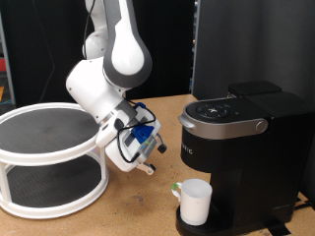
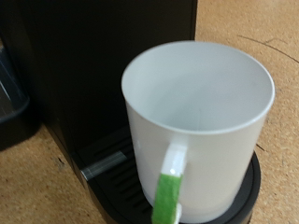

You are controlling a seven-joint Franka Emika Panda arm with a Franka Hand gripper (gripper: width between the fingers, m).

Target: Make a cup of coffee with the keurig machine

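On the cork-brown table (image 1: 128, 211), your cup (image 1: 195, 201) already stands on the keurig machine (image 1: 241, 147) drip tray; its lid looks shut. The gripper (image 1: 148, 165) hovers just beside; finger spread I cannot tell.

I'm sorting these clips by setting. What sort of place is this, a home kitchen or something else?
Probably a lab or test bench, not a home kitchen: a keurig machine with a cup on its drip tray stands on a cork-topped table, beside a white two-tier round rack, against black curtains. The robot's hand hangs nearby.
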